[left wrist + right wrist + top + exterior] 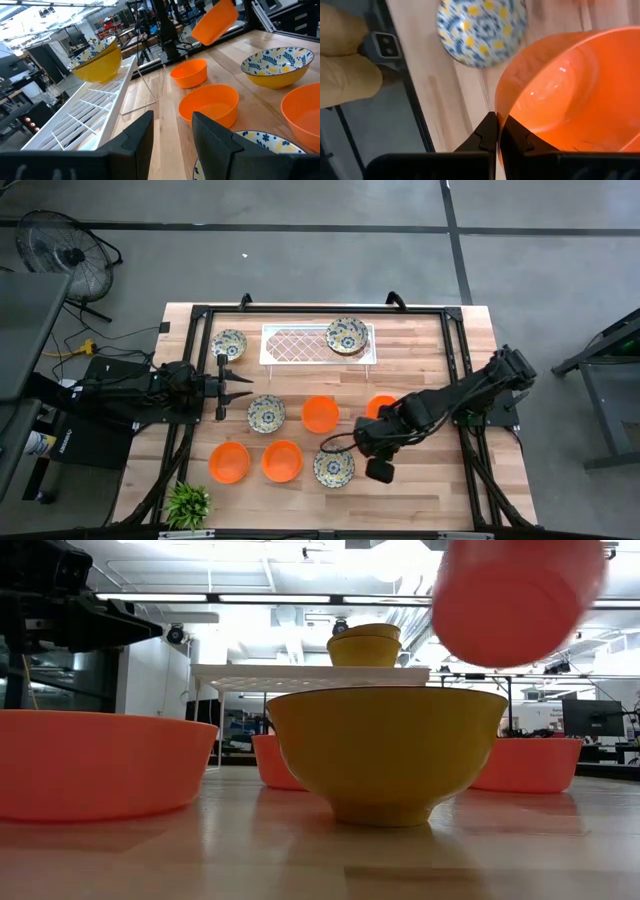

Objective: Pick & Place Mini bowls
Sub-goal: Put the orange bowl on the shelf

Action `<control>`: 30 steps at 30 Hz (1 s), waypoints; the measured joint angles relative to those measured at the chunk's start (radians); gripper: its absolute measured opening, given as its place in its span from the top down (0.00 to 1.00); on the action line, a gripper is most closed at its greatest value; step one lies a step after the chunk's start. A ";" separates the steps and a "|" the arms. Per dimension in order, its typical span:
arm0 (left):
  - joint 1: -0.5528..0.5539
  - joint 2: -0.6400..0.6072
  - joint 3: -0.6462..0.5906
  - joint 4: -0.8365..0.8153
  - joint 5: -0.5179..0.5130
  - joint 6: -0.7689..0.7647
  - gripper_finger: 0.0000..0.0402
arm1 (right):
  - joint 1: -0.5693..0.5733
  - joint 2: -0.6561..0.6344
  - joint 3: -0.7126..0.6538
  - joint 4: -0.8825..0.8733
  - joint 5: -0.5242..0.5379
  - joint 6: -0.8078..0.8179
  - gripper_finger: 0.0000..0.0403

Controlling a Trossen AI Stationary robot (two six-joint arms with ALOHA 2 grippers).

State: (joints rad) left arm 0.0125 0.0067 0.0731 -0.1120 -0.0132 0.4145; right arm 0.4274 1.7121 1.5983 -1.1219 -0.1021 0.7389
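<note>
Orange bowl in right end effector

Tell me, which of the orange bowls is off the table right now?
The orange bowl pinched by its rim in the right gripper, lifted and tilted above the table's right half. The other orange bowls sit flat on the wood.

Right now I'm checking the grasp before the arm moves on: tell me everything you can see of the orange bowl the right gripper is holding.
The orange bowl is plain, glossy and round, plastic or glazed by its look, with a smooth empty inside that catches highlights. The right gripper is shut on its rim, one finger inside the wall and one outside. The bowl hangs tilted above the table, clear of the wood. Below and beside it sits a cream bowl with blue floral pattern, not touching.
</note>
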 joint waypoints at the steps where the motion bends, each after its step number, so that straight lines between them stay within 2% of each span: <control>1: 0.000 0.000 0.000 0.000 0.000 0.000 0.67 | 0.000 0.015 0.029 -0.007 0.006 -0.024 1.00; 10: 0.000 0.000 0.002 0.004 0.019 0.000 0.67 | 0.000 0.137 0.206 -0.077 0.020 -0.262 1.00; 24: 0.000 0.003 0.003 -0.018 0.041 -0.053 0.67 | 0.003 0.153 0.206 -0.077 0.024 -0.347 1.00; 30: 0.000 0.056 0.003 -0.008 0.058 -0.061 0.67 | 0.006 0.153 0.205 -0.039 0.034 -0.432 1.00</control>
State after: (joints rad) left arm 0.0128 0.0625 0.0765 -0.1204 0.0452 0.3532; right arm 0.4339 1.8648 1.8038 -1.1605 -0.0680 0.3067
